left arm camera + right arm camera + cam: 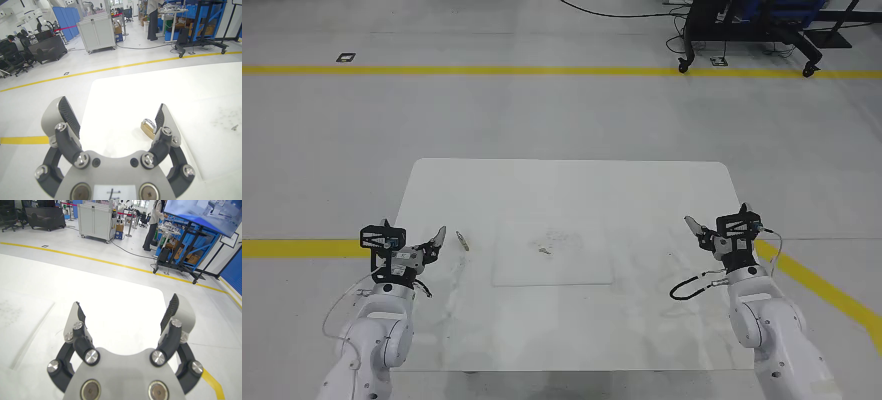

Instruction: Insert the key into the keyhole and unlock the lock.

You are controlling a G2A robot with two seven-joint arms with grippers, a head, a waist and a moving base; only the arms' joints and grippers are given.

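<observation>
1. Waiting at the near corners of the white table (pixel 662 190), both arms stand ahead of the first step. Neither the padlock (pixel 147 129) nor the key (pixel 235 127) is picked up, so the unlocking is not yet begun.
2. Left gripper (pixel 112 102) has its ribbed fingers (pixel 69 115) spread wide and carries nothing. Right gripper (pixel 125 299), well apart at the table's opposite side, is likewise spread and empty.
3. The padlock lies flat on the table just beside the left gripper. One of that gripper's fingers hides part of it in the left wrist view. A brass body and a silver shackle show, and the shackle looks closed.
4. The key is a small pale metal piece, probably the key, though it is too small to be sure. It lies near the table's middle on a faintly outlined square mat (pixel 582 265), well apart from the padlock and between the two arms.
5. By the look of things, the next move calls for the right gripper to reach in to the key while the left stays still and open. The right one would then pinch the thin key off the flat mat. That is a fine grip, and which end of the padlock takes the key cannot be made out.
</observation>
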